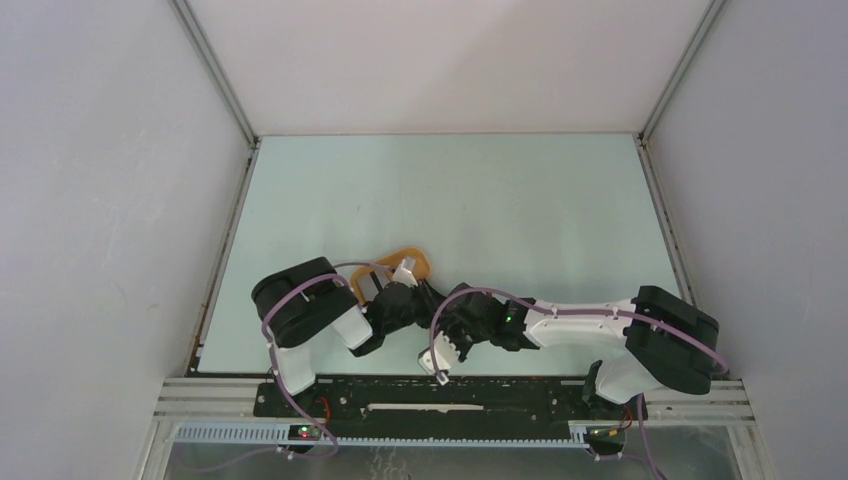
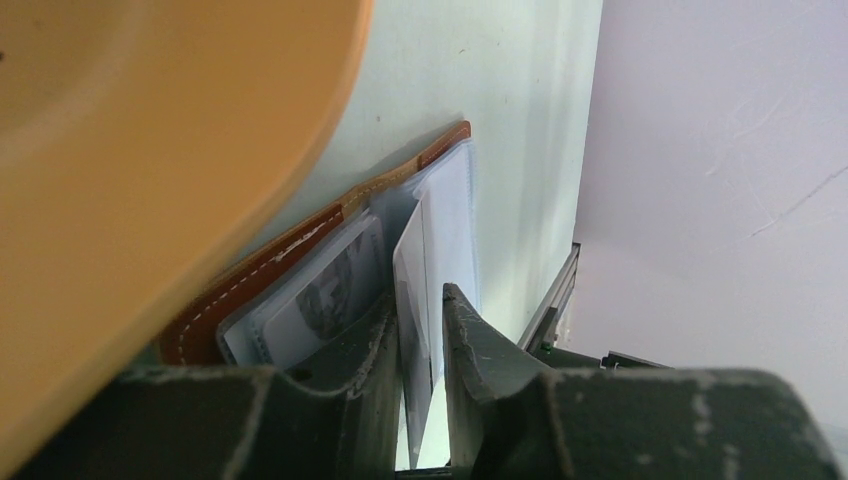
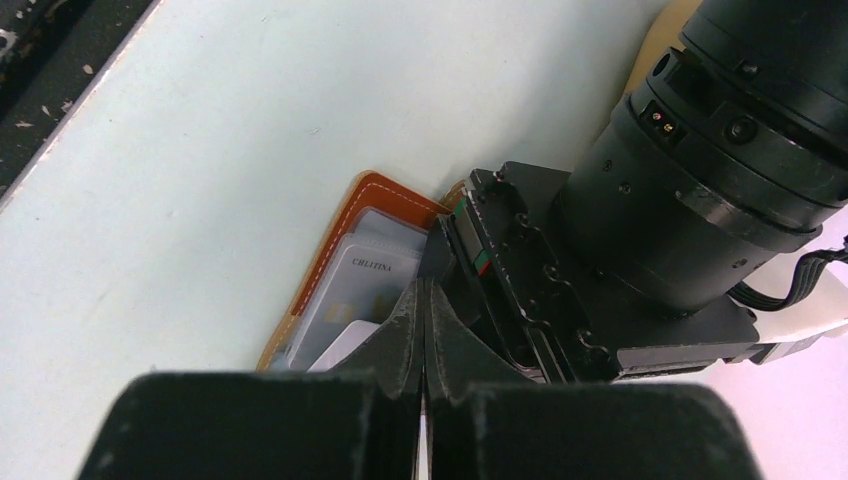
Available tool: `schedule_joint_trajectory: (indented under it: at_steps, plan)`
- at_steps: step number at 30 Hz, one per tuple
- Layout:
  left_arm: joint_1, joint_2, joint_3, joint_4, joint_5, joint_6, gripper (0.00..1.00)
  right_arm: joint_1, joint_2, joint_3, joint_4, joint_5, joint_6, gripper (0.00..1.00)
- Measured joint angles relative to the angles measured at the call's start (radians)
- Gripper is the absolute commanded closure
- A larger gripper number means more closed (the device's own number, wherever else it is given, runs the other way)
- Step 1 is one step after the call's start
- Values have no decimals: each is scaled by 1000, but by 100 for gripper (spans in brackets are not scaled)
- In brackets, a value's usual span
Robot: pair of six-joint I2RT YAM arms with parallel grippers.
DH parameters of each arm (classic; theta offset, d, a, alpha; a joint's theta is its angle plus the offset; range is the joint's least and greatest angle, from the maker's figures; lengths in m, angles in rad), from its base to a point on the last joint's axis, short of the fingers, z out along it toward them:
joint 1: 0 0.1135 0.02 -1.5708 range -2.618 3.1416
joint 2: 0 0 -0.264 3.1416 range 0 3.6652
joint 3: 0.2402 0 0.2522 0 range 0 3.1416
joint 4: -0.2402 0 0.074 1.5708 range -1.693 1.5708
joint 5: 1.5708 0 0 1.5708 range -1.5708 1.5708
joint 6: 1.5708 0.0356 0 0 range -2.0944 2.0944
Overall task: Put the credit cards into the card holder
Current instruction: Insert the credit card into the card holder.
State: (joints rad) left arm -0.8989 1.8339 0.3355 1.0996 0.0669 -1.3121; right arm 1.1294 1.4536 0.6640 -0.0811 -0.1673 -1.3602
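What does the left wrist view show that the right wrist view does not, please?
Only the left wrist view shows the left gripper, its fingers either side of a thin pale sheet standing upright; whether that is a card or a wallet sleeve, I cannot tell. Only the right wrist view shows the right gripper shut close by the wallet, the lettering on a card, and the left arm's black wrist. Both show the open wallet with its stitched brown border, a card tucked inside it, and the pale table.
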Motion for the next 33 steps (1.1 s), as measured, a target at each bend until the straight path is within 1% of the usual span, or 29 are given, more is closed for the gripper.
schedule_joint_trajectory:
  at_steps: [11, 25, 33]
  plan:
    - [3, 7, 5, 6, -2, 3, 73, -27, 0, -13, 0, 14, -19, 100]
    - [2, 13, 7, 8, 16, 2, 73, -112, -69, -51, -102, 9, -21, 100]
    - [2, 13, 7, 8, 16, 2, 72, -168, -86, -56, -132, 5, -3, 100]
